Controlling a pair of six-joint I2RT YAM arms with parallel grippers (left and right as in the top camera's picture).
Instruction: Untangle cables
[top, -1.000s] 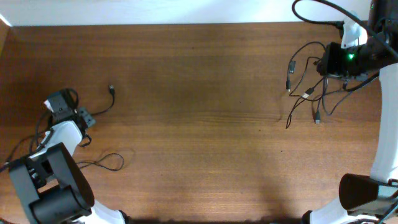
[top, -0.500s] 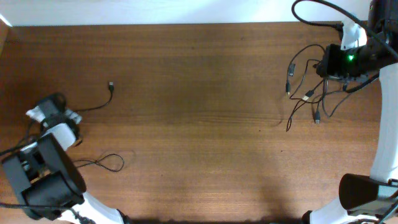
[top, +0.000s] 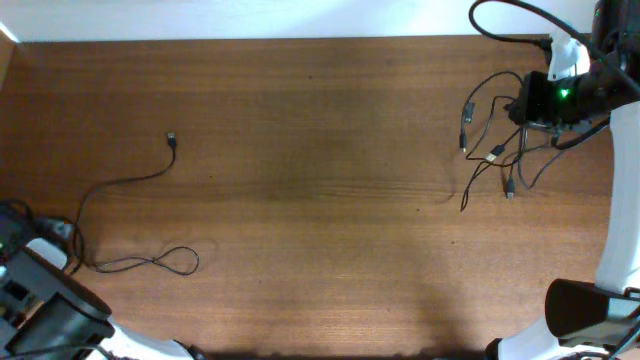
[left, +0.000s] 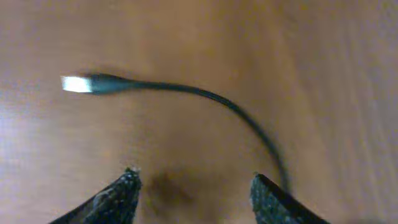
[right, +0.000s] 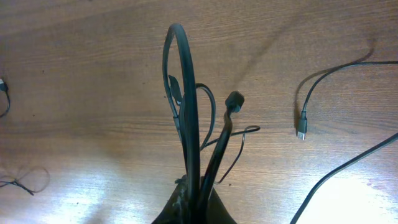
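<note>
Two groups of cord lie on your table (top: 320, 220). Near the far right corner, a tangled bunch of cables (top: 492, 150) is held by your right gripper (right: 194, 198), with the jaws pinched tight around several strands. In the right wrist view these cords arch up out of the grip, and one ends in a small dark plug (right: 234, 99). Other strands trail onto the wood beside it. Toward the left edge, a single cable (top: 120, 183) lies loose by itself. Its plug end (top: 170, 137) points toward the far edge, and its other end curls into a small loop (top: 180, 261) nearer the front edge. Your left gripper (left: 194, 183) hovers over the wood with its jaws spread wide and nothing between them. A silvery plug tip (left: 76, 83) lies just ahead of the fingers (left: 124, 196), not touching them.
</note>
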